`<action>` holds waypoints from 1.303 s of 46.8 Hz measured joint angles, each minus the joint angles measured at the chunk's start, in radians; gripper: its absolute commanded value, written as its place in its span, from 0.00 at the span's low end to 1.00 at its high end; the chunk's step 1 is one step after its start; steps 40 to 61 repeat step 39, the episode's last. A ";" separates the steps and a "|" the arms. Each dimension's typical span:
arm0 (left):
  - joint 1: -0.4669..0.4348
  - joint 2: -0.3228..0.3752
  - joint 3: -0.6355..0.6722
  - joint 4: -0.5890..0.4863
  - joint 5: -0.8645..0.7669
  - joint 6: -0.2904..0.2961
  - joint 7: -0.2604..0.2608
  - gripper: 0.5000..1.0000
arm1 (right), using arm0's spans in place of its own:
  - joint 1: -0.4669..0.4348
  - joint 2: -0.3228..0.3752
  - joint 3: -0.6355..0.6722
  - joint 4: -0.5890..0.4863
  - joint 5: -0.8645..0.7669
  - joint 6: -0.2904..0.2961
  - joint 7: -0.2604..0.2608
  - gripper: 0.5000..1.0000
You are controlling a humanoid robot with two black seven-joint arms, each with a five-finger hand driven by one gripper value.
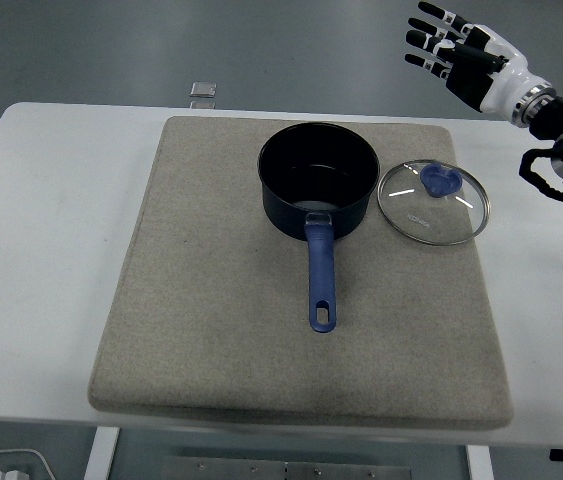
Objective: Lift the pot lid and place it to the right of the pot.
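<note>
A grey felt mat [211, 330] covers the white table [41, 250]; a small clear object [202, 90] lies beyond.

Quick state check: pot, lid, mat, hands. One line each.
pot: uncovered, upright on the mat, handle toward the near edge.
lid: flat on the mat, right of the pot, knob up.
mat: flat on the table.
right hand: open, raised, holding nothing.
left hand: not in view.

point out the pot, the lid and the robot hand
pot [318, 158], head view, on its dark inside
lid [421, 208], head view, on the clear glass near the middle
right hand [464, 57], head view, on the palm, raised above the table's far edge
</note>
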 measured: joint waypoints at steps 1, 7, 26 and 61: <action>0.000 0.000 0.000 0.000 0.000 0.000 0.000 1.00 | -0.001 0.001 0.000 0.000 0.010 0.000 0.000 0.82; 0.000 0.000 0.000 0.000 0.000 0.000 0.000 1.00 | -0.004 0.009 0.000 -0.018 0.036 0.000 0.000 0.82; 0.000 0.000 0.000 0.000 0.000 0.000 0.000 1.00 | -0.029 0.023 0.038 -0.024 0.018 0.003 0.008 0.83; 0.000 0.000 0.000 0.000 0.000 0.000 0.000 1.00 | -0.030 0.028 0.038 -0.024 0.020 0.012 0.010 0.83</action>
